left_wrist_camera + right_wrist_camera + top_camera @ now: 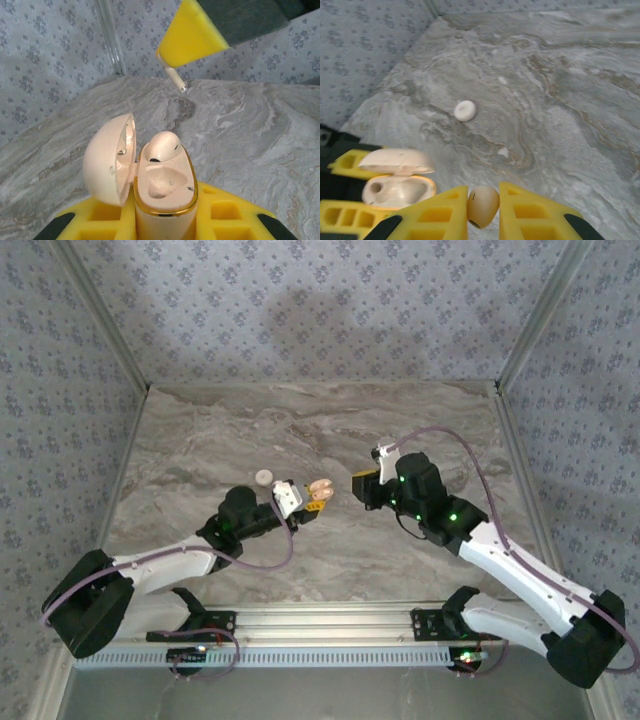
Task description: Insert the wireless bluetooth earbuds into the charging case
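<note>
- Charging case (165,200) sat upright between the yellow fingers of the left gripper (165,227), which was clamped around its lower body, over the middle of the marbled table (420,420).
- Its lid (107,160) stood swung open, to the left in the left wrist view.
- One earbud (164,145) rested in the far hollow of the case, and the near hollow lay open.
- The right gripper (483,212) was closed on a second earbud (482,202), pinched between its yellow fingers, near the case and not touching it.
- A round cream disc (465,110) lay flat on the table, apart from both grippers and from the case.
</note>
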